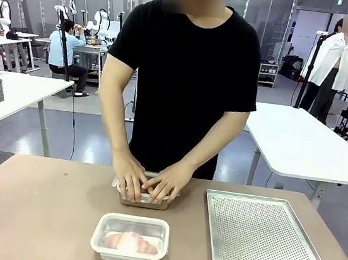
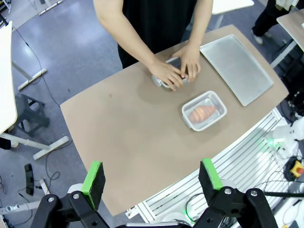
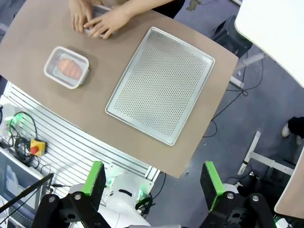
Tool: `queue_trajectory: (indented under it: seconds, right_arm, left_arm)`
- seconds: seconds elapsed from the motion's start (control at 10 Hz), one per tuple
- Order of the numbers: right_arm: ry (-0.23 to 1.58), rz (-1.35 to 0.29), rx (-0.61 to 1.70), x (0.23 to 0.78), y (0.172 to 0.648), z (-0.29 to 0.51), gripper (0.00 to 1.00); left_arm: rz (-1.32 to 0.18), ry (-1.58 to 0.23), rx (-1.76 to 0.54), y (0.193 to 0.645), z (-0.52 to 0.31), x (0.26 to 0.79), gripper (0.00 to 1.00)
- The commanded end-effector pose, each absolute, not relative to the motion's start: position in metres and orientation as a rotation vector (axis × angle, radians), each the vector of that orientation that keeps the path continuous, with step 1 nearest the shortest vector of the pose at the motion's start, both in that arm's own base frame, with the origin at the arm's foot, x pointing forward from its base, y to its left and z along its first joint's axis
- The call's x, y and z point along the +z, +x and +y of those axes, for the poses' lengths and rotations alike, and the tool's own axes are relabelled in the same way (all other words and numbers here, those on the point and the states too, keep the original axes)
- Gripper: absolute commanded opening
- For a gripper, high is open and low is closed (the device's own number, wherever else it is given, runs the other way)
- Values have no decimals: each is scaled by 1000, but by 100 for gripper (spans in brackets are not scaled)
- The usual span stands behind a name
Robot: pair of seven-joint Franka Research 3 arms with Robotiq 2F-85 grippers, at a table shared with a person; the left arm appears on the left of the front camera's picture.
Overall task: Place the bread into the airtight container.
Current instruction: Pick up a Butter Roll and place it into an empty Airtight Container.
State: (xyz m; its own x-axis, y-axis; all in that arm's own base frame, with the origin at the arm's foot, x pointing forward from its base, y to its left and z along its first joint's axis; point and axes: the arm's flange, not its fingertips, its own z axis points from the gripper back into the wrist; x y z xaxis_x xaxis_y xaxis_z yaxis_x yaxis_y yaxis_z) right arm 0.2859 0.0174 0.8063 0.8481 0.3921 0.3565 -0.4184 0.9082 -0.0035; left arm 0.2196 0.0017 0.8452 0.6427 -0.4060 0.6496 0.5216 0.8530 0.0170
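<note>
Front view: person's hands (image 1: 150, 181) covering far container (image 1: 145, 198), its contents hidden, bread (image 1: 129, 242) in near lidded container (image 1: 130, 240), wrist views: both jaws wide, empty, high above surface (image 2: 123, 142)

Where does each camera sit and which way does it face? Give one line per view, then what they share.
Front view: fixed at the robot's table edge, facing the person, whose hands press a far container.
Left wrist view: high above the table, looking down past its open left gripper.
Right wrist view: high above the perforated tray, looking down past its open right gripper.
Shared: the lidded container with bread.
</note>
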Motion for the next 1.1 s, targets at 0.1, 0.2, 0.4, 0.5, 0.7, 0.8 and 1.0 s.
queue_trajectory:
  seconds: [0.1, 0.2, 0.4, 0.5, 0.7, 0.8, 1.0]
  right_arm:
    - [70, -364, 435, 807, 286, 15, 100]
    - [70, -364, 435, 807, 286, 15, 100]
    - [70, -364, 435, 807, 286, 15, 100]
    - [70, -364, 435, 807, 286, 15, 100]
    - [70, -364, 435, 807, 286, 15, 100]
    - [70, -364, 435, 807, 286, 15, 100]
    - [70, -364, 435, 807, 286, 15, 100]
  left_arm:
    - [-692, -178, -543, 219, 1, 847, 100]
    - [-692, -178, -543, 219, 1, 847, 100]
    - [-692, -178, -543, 219, 1, 847, 100]
    - [-692, -178, -543, 219, 1, 847, 100]
    - [-692, -178, -543, 219, 1, 847, 100]
    - [-692, -178, -543, 219, 1, 847, 100]
    - [-692, -178, -543, 219, 1, 847, 100]
